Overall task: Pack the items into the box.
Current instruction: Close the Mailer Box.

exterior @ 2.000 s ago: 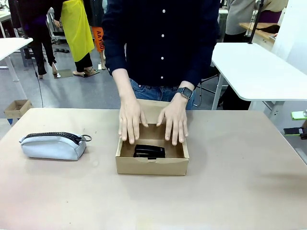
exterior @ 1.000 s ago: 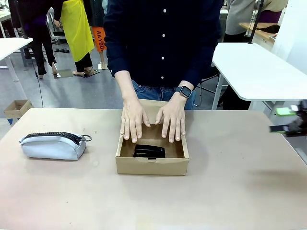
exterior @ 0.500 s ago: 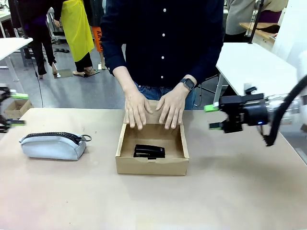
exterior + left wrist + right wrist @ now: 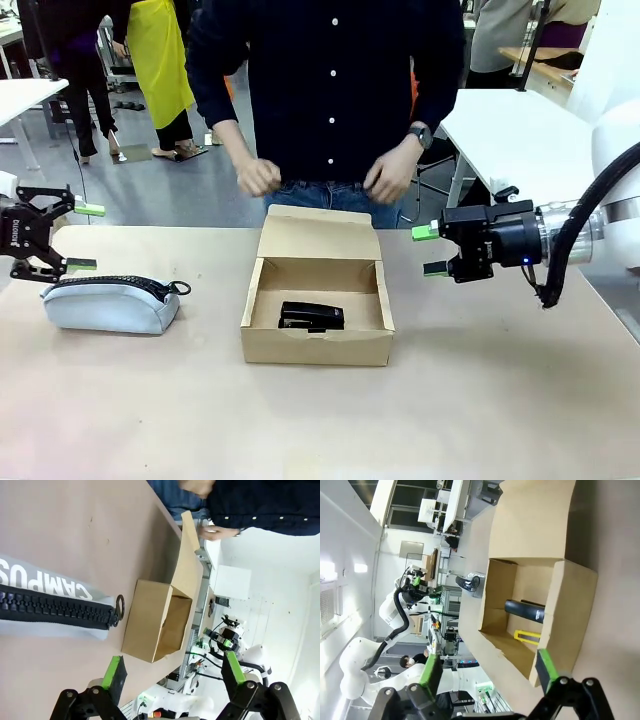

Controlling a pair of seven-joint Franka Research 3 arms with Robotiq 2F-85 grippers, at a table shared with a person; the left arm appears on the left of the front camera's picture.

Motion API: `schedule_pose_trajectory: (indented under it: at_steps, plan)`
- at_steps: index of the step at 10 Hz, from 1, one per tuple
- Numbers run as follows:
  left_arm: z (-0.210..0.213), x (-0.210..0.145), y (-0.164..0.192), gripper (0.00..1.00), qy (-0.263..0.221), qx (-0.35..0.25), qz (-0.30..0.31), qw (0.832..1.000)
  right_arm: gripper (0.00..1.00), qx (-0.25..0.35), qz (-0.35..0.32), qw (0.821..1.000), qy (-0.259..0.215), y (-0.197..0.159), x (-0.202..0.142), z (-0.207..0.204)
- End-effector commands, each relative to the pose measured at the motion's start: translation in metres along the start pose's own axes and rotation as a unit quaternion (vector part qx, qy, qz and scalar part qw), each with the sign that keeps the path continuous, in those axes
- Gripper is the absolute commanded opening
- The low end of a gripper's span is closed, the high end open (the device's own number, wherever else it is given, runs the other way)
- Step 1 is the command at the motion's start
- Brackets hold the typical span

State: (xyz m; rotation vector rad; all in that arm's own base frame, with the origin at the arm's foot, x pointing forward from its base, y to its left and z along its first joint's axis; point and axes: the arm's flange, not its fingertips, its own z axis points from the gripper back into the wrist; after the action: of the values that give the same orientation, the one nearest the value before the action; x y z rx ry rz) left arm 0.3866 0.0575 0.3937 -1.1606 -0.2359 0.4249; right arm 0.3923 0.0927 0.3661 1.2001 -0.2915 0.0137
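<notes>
The brown cardboard box (image 4: 316,345) sits mid-table with its lid flap (image 4: 318,238) standing open at the far side. A black stapler (image 4: 311,316) lies inside; in the right wrist view the stapler (image 4: 526,611) lies beside a small yellow frame-like thing in the box (image 4: 570,605). My right gripper (image 4: 432,250) hovers open to the right of the box, empty, pointing at it (image 4: 488,666). At the table's left edge my left gripper (image 4: 78,238) hangs open and empty, just above the pouch (image 4: 173,670). The box (image 4: 155,622) lies beyond it.
A light grey zippered pouch (image 4: 110,303) lies at the table's left, under my left gripper. The person stands at the far side with both hands (image 4: 258,178) raised at the waist, off the box. White tables stand behind on both sides.
The person's hands have lifted off the box's lid flap and pulled back to the waist. My left gripper has come in over the pouch. My right gripper has edged nearer the box.
</notes>
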Motion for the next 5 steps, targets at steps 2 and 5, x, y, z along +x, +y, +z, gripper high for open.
schedule_pose_trajectory:
  at_steps: [2, 5]
  plan:
    - [-0.028, -0.015, -0.012, 1.0, 0.026, -0.022, -0.023, 0.999, 1.0, -0.021, 0.003, 0.999, -0.027, 0.005, 0.009, -0.017]
    - [-0.128, 0.0, -0.04, 1.0, 0.111, -0.035, -0.03, 0.993, 1.0, -0.055, -0.03, 0.997, -0.039, -0.005, 0.043, -0.037]
